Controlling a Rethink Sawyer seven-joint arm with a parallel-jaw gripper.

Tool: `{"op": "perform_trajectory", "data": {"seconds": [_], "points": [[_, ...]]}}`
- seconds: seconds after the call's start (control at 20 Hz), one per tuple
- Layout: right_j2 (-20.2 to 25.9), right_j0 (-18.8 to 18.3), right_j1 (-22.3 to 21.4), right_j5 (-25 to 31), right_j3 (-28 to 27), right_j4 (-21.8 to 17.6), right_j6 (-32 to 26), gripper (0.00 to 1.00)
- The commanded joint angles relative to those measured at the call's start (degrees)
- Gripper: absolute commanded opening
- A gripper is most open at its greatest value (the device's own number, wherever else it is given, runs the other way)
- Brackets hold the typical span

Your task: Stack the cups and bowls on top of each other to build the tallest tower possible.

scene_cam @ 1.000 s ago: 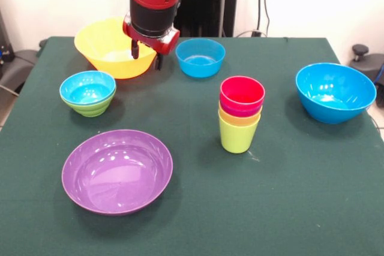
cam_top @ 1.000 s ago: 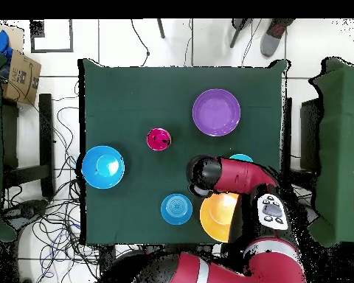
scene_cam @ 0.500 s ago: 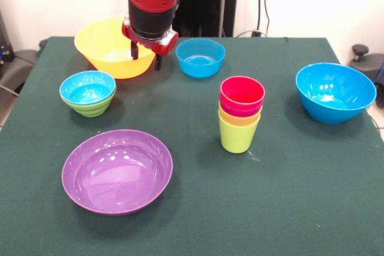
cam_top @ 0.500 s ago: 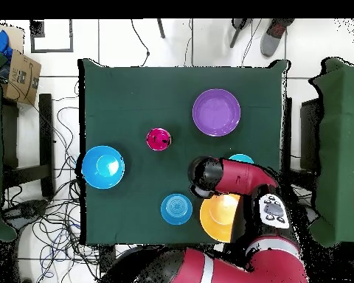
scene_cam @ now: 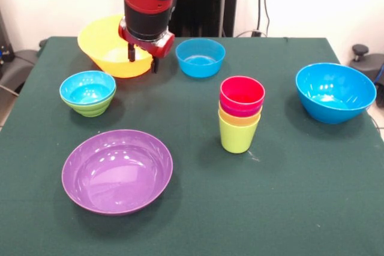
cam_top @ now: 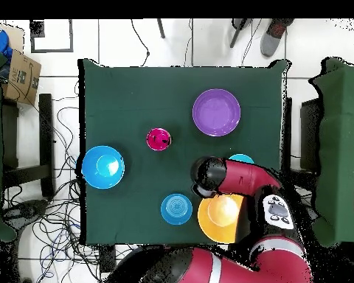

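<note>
My gripper point(scene_cam: 143, 58) holds the near right rim of the large yellow-orange bowl point(scene_cam: 107, 46) at the table's back left, one finger inside the bowl and one outside. Overhead, the arm covers part of that bowl point(cam_top: 218, 219). The tower point(scene_cam: 240, 115) stands mid-table: a lime green cup at the bottom, then yellow, purple and red cups nested in it, seen from above as a red-pink disc point(cam_top: 158, 138). A small blue bowl sits inside the small green bowl point(scene_cam: 88, 93). The other small blue bowl point(scene_cam: 200, 57), the large blue bowl point(scene_cam: 335, 92) and the wide purple bowl point(scene_cam: 117, 171) stand apart.
The dark green table point(scene_cam: 288, 196) has open cloth in front of and to the right of the cup stack. Cables and a cardboard box point(cam_top: 19, 74) lie on the floor beside the table in the overhead view.
The gripper has drifted slightly left and down in the front view. The yellow-orange bowl has shifted with it.
</note>
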Motion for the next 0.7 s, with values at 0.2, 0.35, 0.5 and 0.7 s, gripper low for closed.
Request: {"op": "perform_trajectory", "data": {"seconds": [0.2, 0.35, 0.5, 0.7], "points": [[6.1, -1.4, 5.9, -7.4, -1.5, -2.9, -0.6, 1.00], [6.6, -2.3, 6.2, -7.9, -1.2, -2.7, -1.1, 1.00], [5.8, -1.7, 4.1, -0.8, -0.1, -1.3, -1.7, 1.00], [4.7, -1.2, 2.4, 1.0, 0.8, -1.9, -2.0, 1.00]]}}
